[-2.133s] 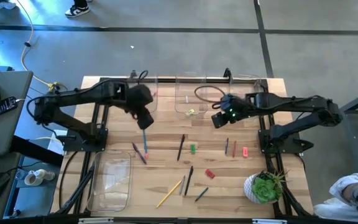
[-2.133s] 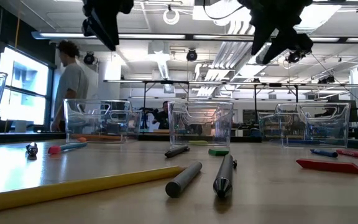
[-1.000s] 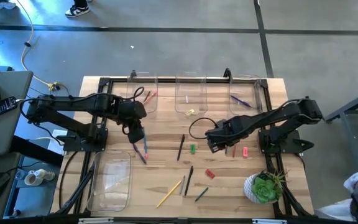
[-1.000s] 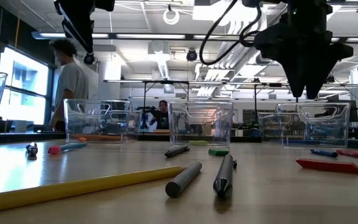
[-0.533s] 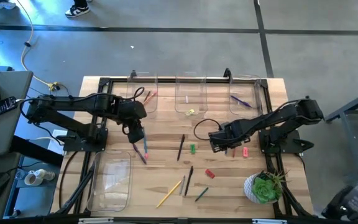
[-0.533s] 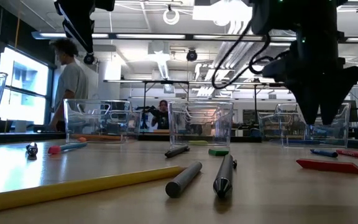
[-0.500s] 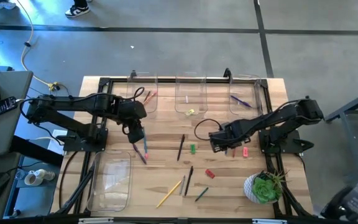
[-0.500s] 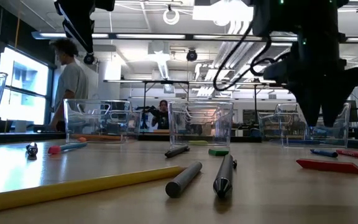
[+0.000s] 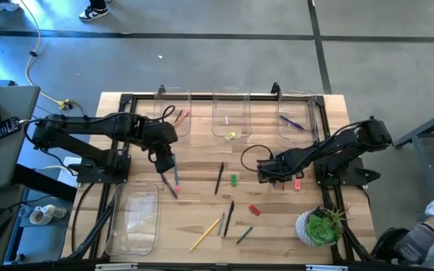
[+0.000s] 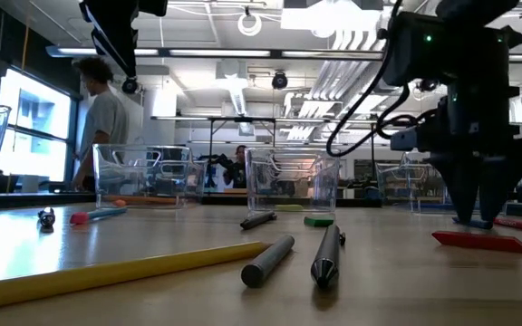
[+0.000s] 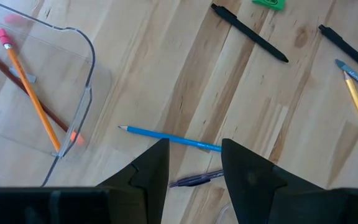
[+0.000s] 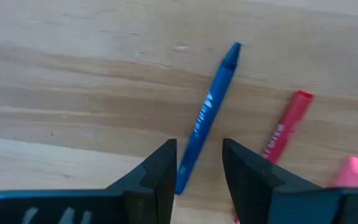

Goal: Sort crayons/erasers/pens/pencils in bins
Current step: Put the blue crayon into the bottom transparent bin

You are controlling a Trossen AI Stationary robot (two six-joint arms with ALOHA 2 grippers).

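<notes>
My right gripper is open and low over the table's right middle. Its fingers stand on either side of a blue crayon that lies flat on the wood. I cannot tell whether they touch it. A red crayon and a pink eraser lie beside it. In the low view the right gripper's tips reach down near the tabletop. My left gripper is open above a blue pencil and a purple pen, clear of both.
Three clear bins stand along the far edge, and the left one holds an orange pencil. A longer bin stands near left. Pens, a green eraser, a red eraser and a yellow pencil lie mid-table. A potted plant stands near right.
My right gripper has gone toward the table's near edge and down, from high above the table to low over the blue crayon. It is closing.
</notes>
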